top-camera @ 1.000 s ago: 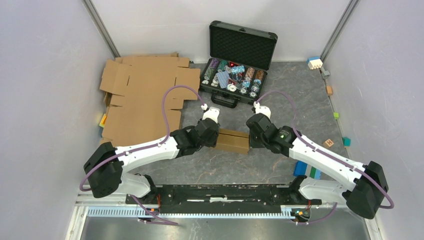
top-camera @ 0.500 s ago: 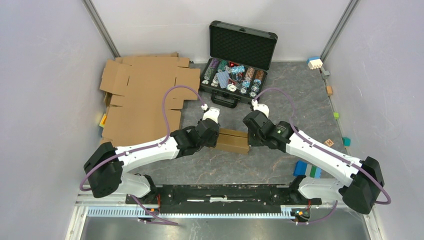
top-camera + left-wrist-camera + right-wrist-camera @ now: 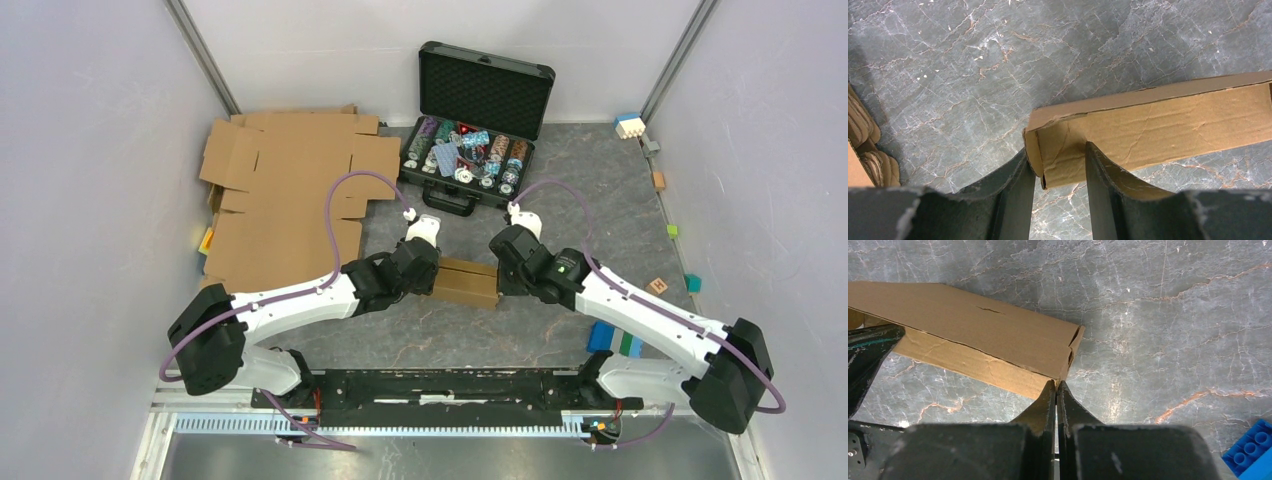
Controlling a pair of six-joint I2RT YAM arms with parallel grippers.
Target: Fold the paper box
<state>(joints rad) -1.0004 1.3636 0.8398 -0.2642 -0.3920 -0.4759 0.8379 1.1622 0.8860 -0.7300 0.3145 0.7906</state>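
Though apart, chip case (image 3: 485, 95) behind paper box (image 3: 466, 283)

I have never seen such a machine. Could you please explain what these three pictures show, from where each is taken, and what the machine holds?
The machine has a left arm and a right arm, fixed at the near edge of a table. One picture is taken from above and behind them. The other two come from a camera on each wrist, so its dark fingers show below. On the table lie a brown box, flat cardboard sheets, an open case of chips and toy blocks. The left gripper seems to grip one end of the box. The right gripper is closed on the thin cardboard edge at the other end.
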